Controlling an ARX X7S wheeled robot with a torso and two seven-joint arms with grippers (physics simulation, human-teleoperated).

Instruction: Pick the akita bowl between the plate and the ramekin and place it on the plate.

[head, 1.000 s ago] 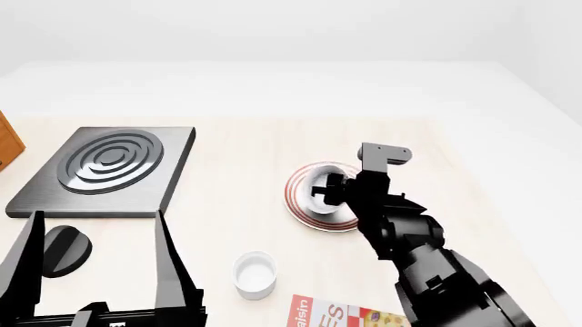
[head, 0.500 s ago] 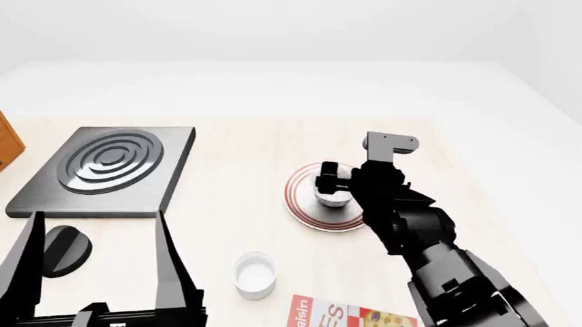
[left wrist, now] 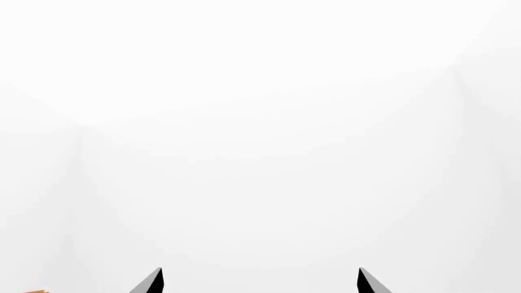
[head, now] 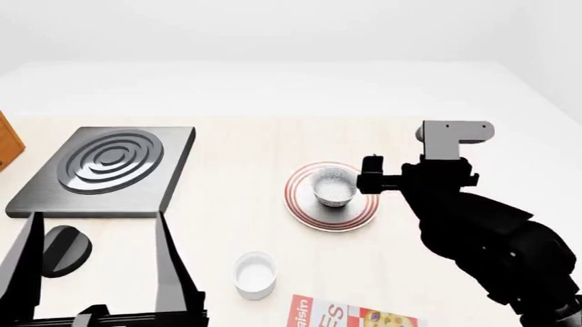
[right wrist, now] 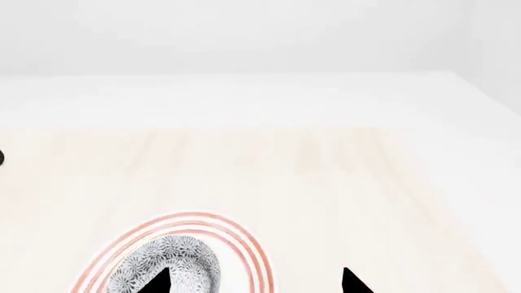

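1. Grey-speckled inside and white outside, the akita bowl (head: 334,187) stands upright on the plate (head: 311,216), near its middle; the ramekin (head: 253,274) sits apart on the near side of the tabletop (head: 236,177).
2. The right gripper (head: 371,176) hangs just right of the bowl, its fingers parted and holding nothing.
3. The placing looks done, so the step in hand is the retreat: the arm should lift up and to the right, away from the bowl's rim, so no finger tips it.
4. The left gripper (head: 95,262) rests at the near left, its fingers wide apart and empty.
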